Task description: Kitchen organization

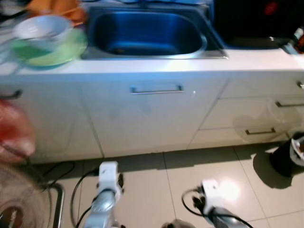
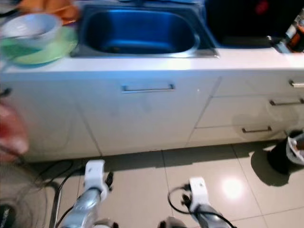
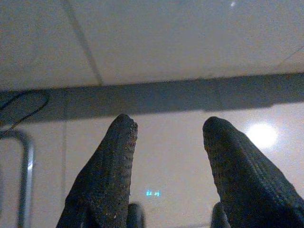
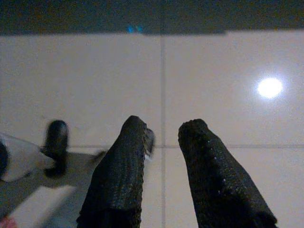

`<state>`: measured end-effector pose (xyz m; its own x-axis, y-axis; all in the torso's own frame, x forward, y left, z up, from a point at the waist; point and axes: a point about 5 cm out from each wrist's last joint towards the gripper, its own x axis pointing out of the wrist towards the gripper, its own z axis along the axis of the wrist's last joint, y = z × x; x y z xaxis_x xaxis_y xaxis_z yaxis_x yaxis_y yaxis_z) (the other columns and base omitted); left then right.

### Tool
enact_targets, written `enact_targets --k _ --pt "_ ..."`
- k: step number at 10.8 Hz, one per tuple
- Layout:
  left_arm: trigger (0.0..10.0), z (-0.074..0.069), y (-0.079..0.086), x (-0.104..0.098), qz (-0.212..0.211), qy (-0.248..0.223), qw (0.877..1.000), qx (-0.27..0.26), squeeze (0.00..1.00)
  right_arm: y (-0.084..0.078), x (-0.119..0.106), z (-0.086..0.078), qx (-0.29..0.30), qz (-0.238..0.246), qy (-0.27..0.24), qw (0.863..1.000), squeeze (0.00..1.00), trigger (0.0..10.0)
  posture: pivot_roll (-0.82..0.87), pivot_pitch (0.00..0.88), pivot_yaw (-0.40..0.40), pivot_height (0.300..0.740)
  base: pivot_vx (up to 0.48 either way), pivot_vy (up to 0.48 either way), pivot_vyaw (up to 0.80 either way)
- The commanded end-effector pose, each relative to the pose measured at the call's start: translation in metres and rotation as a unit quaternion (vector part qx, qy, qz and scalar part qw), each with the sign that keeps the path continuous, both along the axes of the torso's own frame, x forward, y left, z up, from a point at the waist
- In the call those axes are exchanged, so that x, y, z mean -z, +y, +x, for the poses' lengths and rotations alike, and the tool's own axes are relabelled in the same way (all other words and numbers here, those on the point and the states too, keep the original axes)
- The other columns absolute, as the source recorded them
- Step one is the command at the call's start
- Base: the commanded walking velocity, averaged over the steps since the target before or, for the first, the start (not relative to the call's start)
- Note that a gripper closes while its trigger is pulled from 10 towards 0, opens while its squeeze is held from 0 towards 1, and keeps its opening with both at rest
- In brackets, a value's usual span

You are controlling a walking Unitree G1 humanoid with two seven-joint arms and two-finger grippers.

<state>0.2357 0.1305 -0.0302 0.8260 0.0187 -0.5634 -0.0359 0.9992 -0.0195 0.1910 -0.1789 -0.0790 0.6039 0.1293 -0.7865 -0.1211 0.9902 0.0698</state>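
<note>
Sink [image 1: 147,33] dead ahead, stainless steel, sunk into the white counter [image 1: 156,66], its long axis running left to right across the view, basin open upward. Left of it on the counter sits a pale bowl [image 1: 40,29] stacked on a green plate [image 1: 57,54], just beside the sink's rim, with something orange [image 1: 57,9] behind, too blurred to name. Below, a white cabinet door [image 1: 152,114] with a horizontal bar handle [image 1: 156,89], and drawers [image 1: 256,114] off to the right. Both arms hang low over the tiled floor [image 1: 190,175], well short of the counter. Left gripper [image 3: 168,128] points at the base of the cabinet, fingers [image 3: 114,161] spread apart, nothing between them. Right gripper [image 4: 164,126] looks down at the tiles, its fingers also parted and empty. On the floor: a dark round object [image 1: 287,156] at the right by the drawers, black cables [image 1: 57,168] at the left, and a blurred red shape [image 1: 14,130] at the left edge.
</note>
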Motion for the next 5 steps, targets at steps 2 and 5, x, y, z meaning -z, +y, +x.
enact_targets --k 2,5 --pt "10.0 -0.006 -0.005 0.001 0.003 0.011 1.000 0.002 0.00 -0.003 0.000 -0.001 0.000 -0.004 0.002 1.000 0.00 10.0 0.08 0.125 -0.072 0.740 0.262 0.120 0.00" --pt "10.0 -0.037 0.043 0.044 0.013 0.118 0.993 -0.002 0.00 -0.003 0.000 -0.002 -0.009 -0.007 0.002 1.000 0.00 10.0 0.08 0.117 -0.069 0.740 0.261 0.080 0.00"
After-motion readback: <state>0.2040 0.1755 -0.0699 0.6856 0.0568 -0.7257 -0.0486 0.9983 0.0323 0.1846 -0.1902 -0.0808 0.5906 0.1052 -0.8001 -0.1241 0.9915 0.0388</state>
